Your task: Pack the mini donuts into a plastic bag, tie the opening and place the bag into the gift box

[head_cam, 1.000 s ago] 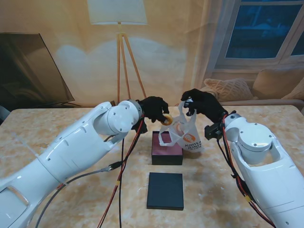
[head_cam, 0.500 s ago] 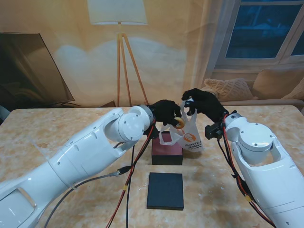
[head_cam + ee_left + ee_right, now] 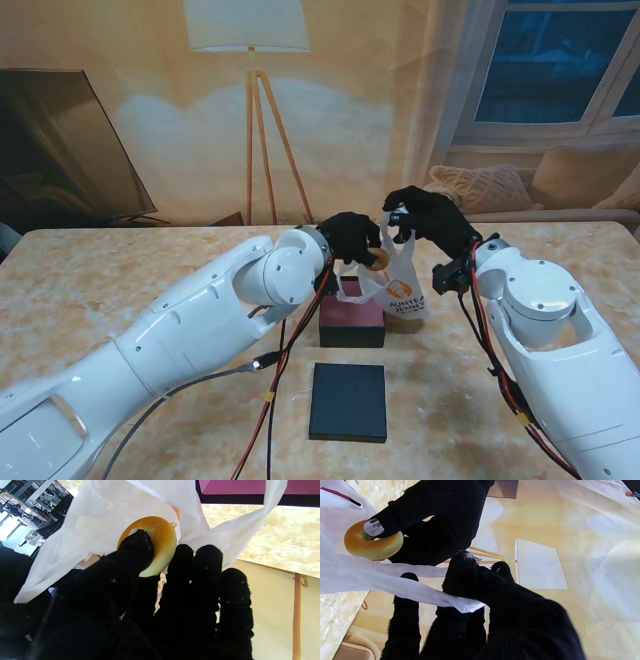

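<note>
R wrist only: L hand (image 3: 440,522) fingertip thru donut (image 3: 373,542) hole (bare tip).

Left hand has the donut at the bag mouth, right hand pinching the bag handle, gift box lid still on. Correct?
Not the lid: the stand view shows the gift box open with its lid flat on the table, nearer to me. The rest holds: left hand grips the donut at the bag; right hand pinches its handle.

left robot hand (image 3: 352,238) – donut (image 3: 378,260) nearer bag (image 3: 395,285)
</note>
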